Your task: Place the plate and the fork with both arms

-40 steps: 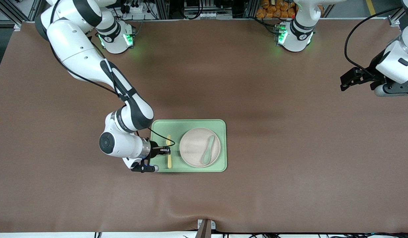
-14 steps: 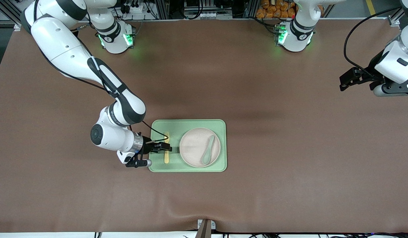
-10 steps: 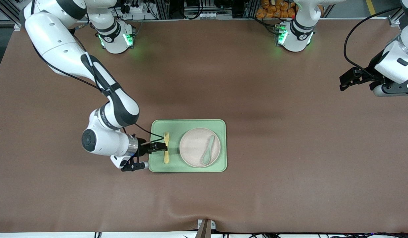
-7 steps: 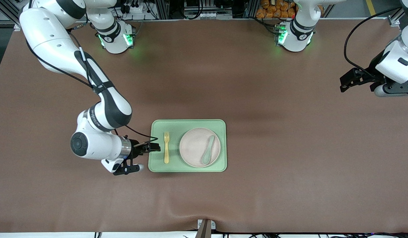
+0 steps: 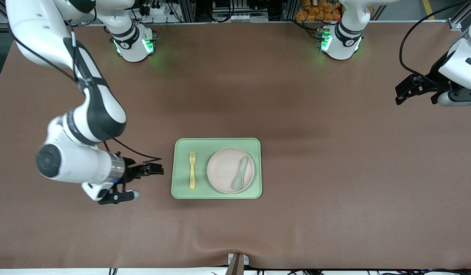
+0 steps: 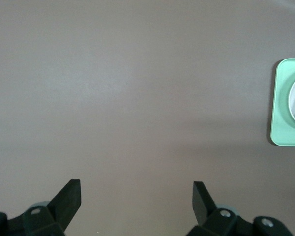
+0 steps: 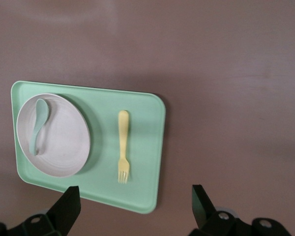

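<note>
The pale beige-pink plate point(image 5: 224, 170) sits on the light-green tray point(image 5: 220, 143), on the half toward the left arm's end. The yellow fork point(image 5: 192, 170) lies flat on the tray beside the plate, tines pointing toward the robots' bases. My right gripper point(image 5: 154, 168) hangs open and empty over the bare table, just off the tray's edge toward the right arm's end. The right wrist view shows the fork point(image 7: 123, 145), plate point(image 7: 59, 142) and tray point(image 7: 147, 147) ahead of the open gripper point(image 7: 135, 196). My left gripper point(image 5: 405, 89) waits open at the left arm's end of the table.
A grey-green spoon point(image 5: 240, 173) lies on the plate. The brown table cover point(image 5: 334, 172) surrounds the tray. The left wrist view shows bare table ahead of its gripper point(image 6: 136, 191) and one end of the tray point(image 6: 281, 123).
The right gripper let go of the fork on the tray, then drew back off the tray toward the right arm's end. The left arm barely shifted.
</note>
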`<state>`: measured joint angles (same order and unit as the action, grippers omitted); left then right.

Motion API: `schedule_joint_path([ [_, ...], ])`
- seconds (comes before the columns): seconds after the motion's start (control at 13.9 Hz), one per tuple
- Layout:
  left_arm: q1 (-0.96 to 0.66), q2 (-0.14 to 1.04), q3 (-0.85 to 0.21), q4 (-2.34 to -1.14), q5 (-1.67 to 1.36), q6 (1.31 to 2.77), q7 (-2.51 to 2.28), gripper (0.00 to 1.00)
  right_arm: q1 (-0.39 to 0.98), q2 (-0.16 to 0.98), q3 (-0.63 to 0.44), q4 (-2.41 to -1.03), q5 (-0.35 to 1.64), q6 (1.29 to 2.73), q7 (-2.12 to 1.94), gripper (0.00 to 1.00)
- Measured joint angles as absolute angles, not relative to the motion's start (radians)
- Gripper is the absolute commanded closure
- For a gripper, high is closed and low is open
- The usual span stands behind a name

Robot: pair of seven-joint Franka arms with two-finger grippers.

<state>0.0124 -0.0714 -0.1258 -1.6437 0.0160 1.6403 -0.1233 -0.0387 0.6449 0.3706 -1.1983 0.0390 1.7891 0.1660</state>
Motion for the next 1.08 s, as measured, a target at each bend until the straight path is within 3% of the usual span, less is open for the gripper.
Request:
schedule_joint_path([
  [0.72,0.012,-0.127,-0.129,-1.67,0.016,1.64,-0.123,0.0,-0.025,0.301,0.309,-1.213,0.039,1.425,0.304,0.0],
  [1.08,0.012,-0.13,-0.13,-1.676,0.016,1.64,-0.123,0.0,-0.03,0.098,0.271,-1.403,0.038,1.391,0.306,0.0],
])
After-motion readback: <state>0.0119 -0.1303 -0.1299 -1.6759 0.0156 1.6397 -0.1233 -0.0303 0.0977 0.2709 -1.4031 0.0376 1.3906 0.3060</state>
